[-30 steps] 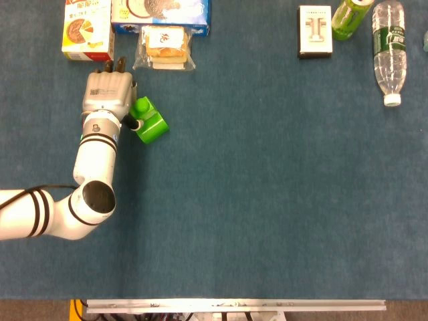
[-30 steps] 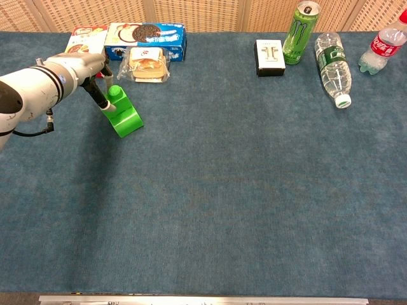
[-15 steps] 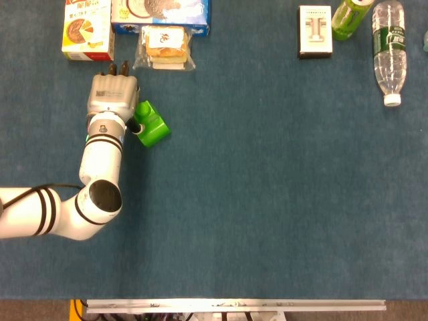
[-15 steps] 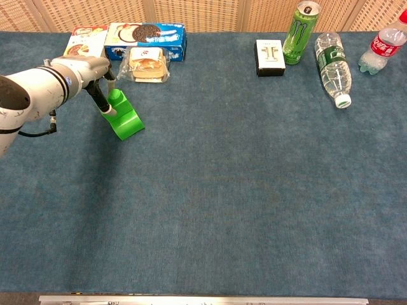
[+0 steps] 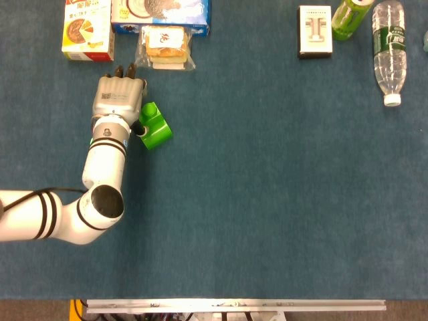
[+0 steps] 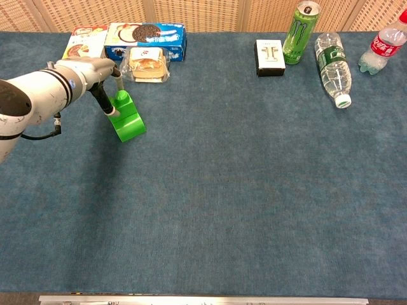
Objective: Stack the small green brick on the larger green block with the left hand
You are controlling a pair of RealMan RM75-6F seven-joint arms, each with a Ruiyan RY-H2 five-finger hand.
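1. We pick up in the upper left of the head view: our left hand [image 5: 119, 95] sits right over the green pair, fingers pointing toward the snack boxes [image 5: 137, 17] along the top edge.

2. The brick [image 5: 148, 110] is on top of the block [image 5: 155, 131], at its far end. In the chest view it shows as a small raised piece at the block's upper end, with dark fingers [image 6: 102, 96] down its left side.

3. What has changed over the last second: hand and green pair have slid together a little to the right and toward the lower part of the frame. The block's near end has swung with them, so the whole stack is being nudged, not just the brick.

4. The hand's state: fingers curled down against the brick's side. Whether they pinch it or merely press on it, we cannot tell from either view.

5. What that means: the stack looks as good as made, in our judgement. The brick rides on the block through the slide without tipping off.

6. What remains, we reckon, is seating it squarely and letting go cleanly. The risk is dragging the brick off as the fingers lift.

7. Our right hand shows in neither view.

8. The bottles [image 5: 389, 50] and can [image 5: 349, 18] at upper right sit well apart from the action.
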